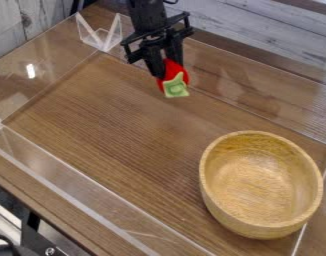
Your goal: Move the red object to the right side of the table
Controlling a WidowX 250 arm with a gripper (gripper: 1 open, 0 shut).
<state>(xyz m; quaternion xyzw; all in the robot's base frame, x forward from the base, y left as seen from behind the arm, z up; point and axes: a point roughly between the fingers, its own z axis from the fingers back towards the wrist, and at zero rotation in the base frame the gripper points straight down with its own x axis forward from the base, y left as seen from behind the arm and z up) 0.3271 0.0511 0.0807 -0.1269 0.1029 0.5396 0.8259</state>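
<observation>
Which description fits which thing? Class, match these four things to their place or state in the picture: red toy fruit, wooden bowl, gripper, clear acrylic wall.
Things:
1. red toy fruit
2. wooden bowl
3. gripper
4. clear acrylic wall

Descriptions:
A. empty, sitting at the lower right of the table
B. black, shut on something, pointing steeply down
C. transparent, edging the tabletop
D. held between the fingers, green leafy end lowest

Pairs: 1-D, 2-A, 3-B, 4-C
</observation>
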